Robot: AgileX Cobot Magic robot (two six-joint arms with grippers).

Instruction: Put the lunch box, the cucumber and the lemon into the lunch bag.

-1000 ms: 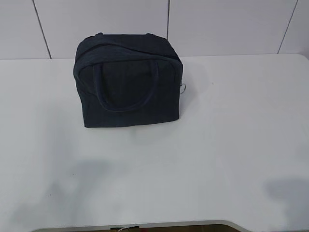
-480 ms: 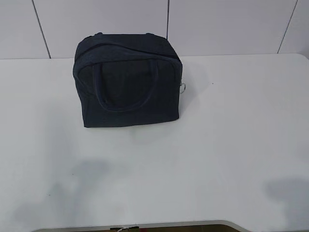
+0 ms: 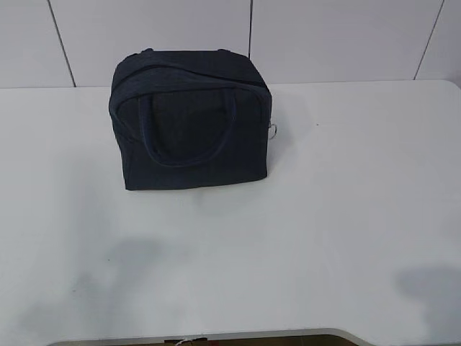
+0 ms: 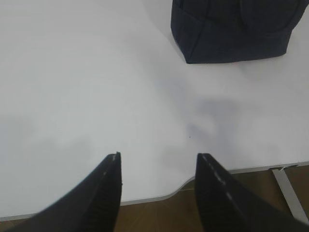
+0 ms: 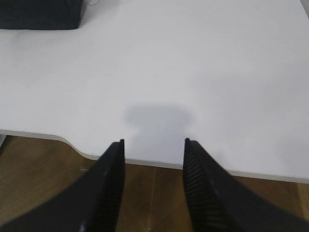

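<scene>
The dark navy lunch bag (image 3: 191, 119) stands zipped shut at the back centre-left of the white table (image 3: 324, 216), one loop handle lying against its front and a metal ring (image 3: 274, 131) on its right side. The lunch box, the cucumber and the lemon are out of view. In the left wrist view my left gripper (image 4: 158, 155) hangs open and empty over the table's near edge, the lunch bag (image 4: 231, 29) far ahead to the right. My right gripper (image 5: 153, 141) is open and empty too, with a corner of the lunch bag (image 5: 38, 14) at upper left.
The table's front edge (image 4: 159, 195) has a curved cut-out, with brown floor (image 5: 154, 193) below it. A white tiled wall (image 3: 252, 36) rises behind the table. Neither arm appears in the exterior view; only their shadows fall on the tabletop.
</scene>
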